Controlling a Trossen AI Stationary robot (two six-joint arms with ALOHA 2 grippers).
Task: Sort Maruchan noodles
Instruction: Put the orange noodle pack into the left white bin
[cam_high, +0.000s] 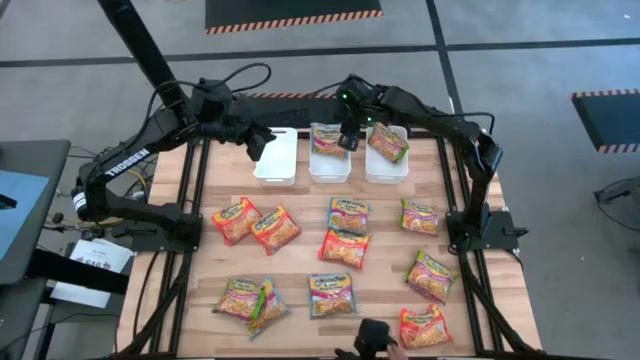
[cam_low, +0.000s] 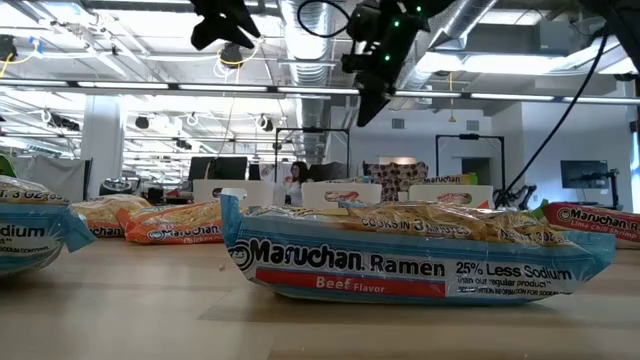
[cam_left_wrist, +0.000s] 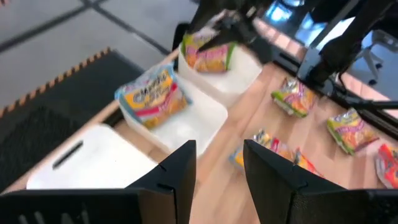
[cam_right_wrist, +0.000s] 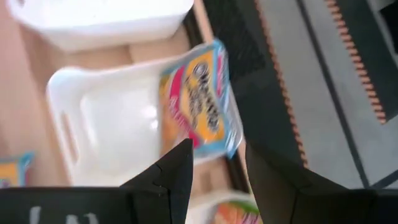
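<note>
Below right gripper (cam_high: 347, 142), apparently open: blue packet (cam_high: 326, 139) in middle bin (cam_high: 329, 166).

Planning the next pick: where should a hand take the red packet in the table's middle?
Red packet lies flat, with clear wood around it. Likely best from straight above, fingers across its short width at the middle, pinching the crinkly film. The right hand, open over the middle bin, is nearer.

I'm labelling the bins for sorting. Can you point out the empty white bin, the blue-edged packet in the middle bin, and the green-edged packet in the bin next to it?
empty white bin (cam_high: 276, 158): high view, bare floor of the bin.
blue-edged packet (cam_high: 326, 139): high view, packet's centre.
green-edged packet (cam_high: 387, 143): high view, packet's centre.
</note>
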